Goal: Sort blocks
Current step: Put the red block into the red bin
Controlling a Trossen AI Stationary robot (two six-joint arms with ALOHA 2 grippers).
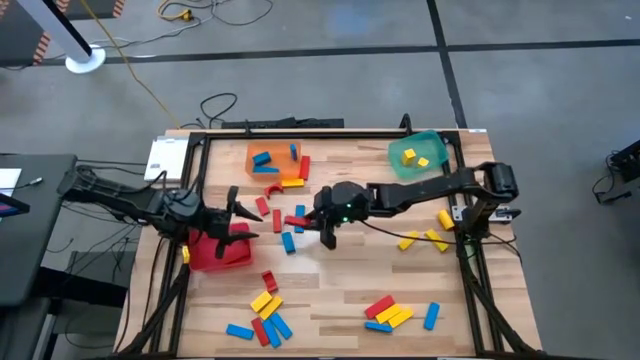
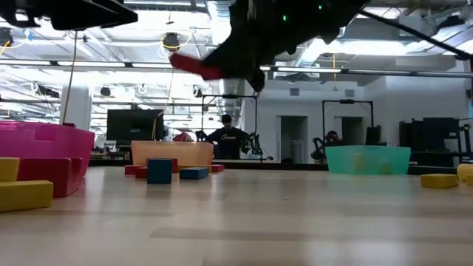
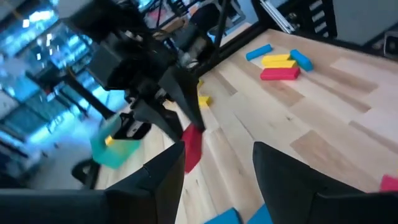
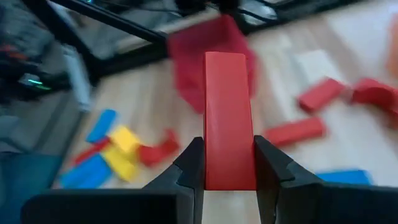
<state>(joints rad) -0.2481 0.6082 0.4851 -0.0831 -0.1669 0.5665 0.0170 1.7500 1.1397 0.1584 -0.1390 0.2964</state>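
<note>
Pinching a red block (image 4: 229, 121) between both fingers, right end effector (image 1: 322, 226) over the middle of the table (image 1: 340, 290), block sticking out past the fingertips; seen in the low view (image 2: 198, 66) lifted well clear of the wood and tilted
Hovering over the red bin (image 1: 222, 252) at the table's left side, left end effector (image 1: 238, 215), fingers spread with nothing between them
Lying loose near the centre, just beside the right end effector: several red blocks (image 1: 297, 220) and blue blocks (image 1: 289, 242)
Grouped near the front edge, left of centre: yellow, blue and red blocks (image 1: 266, 315), some touching, with one red block (image 1: 269, 282) a little apart behind them
Grouped near the front edge, right of centre: red, yellow and blue blocks (image 1: 389, 312) touching, plus one blue block (image 1: 432, 316) just beside
Resting near the right rail: yellow blocks (image 1: 424, 239)
Sitting at the back of the table: orange bin (image 1: 276, 165) holding blue blocks, with a red block (image 1: 304, 167) against its right side; green bin (image 1: 420, 155) holding yellow blocks (image 1: 415, 157)
Visible in the room beyond the table in the low view: a person (image 2: 227, 133) in dark clothing
</note>
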